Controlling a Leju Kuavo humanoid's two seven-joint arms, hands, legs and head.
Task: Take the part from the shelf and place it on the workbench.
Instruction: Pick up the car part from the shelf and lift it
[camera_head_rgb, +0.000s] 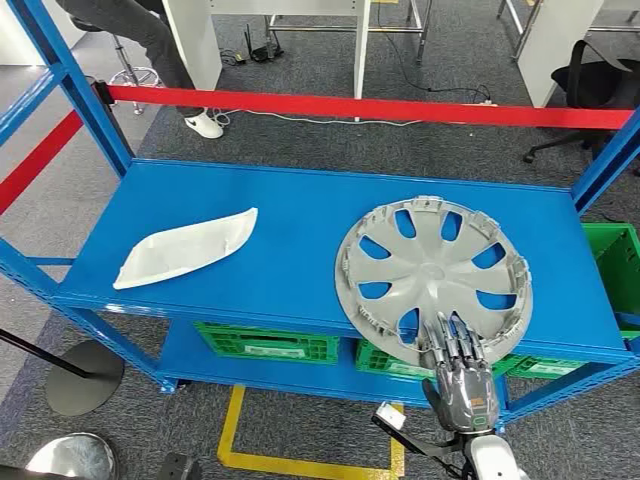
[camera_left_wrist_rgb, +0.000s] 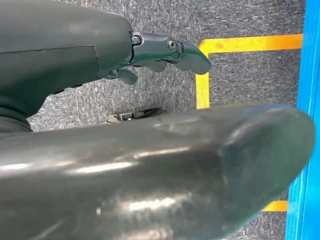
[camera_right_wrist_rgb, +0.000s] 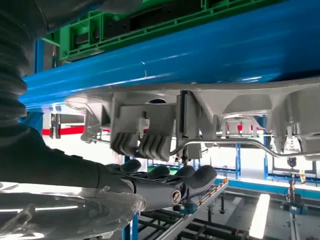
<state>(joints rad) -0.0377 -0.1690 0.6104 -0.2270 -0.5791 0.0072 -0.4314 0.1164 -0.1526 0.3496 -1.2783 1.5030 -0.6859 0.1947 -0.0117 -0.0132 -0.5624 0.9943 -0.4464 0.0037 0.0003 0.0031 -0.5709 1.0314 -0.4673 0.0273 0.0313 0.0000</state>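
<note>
A silver hubcap (camera_head_rgb: 434, 280) lies flat at the right of the blue shelf's top deck (camera_head_rgb: 287, 210), its near rim jutting past the front edge. My right hand (camera_head_rgb: 460, 375) reaches over that near rim with the fingers stretched out. In the right wrist view the fingers (camera_right_wrist_rgb: 170, 180) lie a small gap off the hubcap's clipped rim (camera_right_wrist_rgb: 151, 130), holding nothing. A white curved part (camera_head_rgb: 189, 250) lies at the left of the same deck. My left hand (camera_left_wrist_rgb: 162, 52) hangs over the grey carpet, fingers extended and empty.
Green crates (camera_head_rgb: 264, 342) sit on the lower deck and another green bin (camera_head_rgb: 615, 260) stands at the right. Red barrier tape (camera_head_rgb: 362, 108) runs behind the shelf. A person's leg (camera_head_rgb: 151, 40) is at the far left. Yellow floor lines (camera_head_rgb: 234, 430) mark the carpet.
</note>
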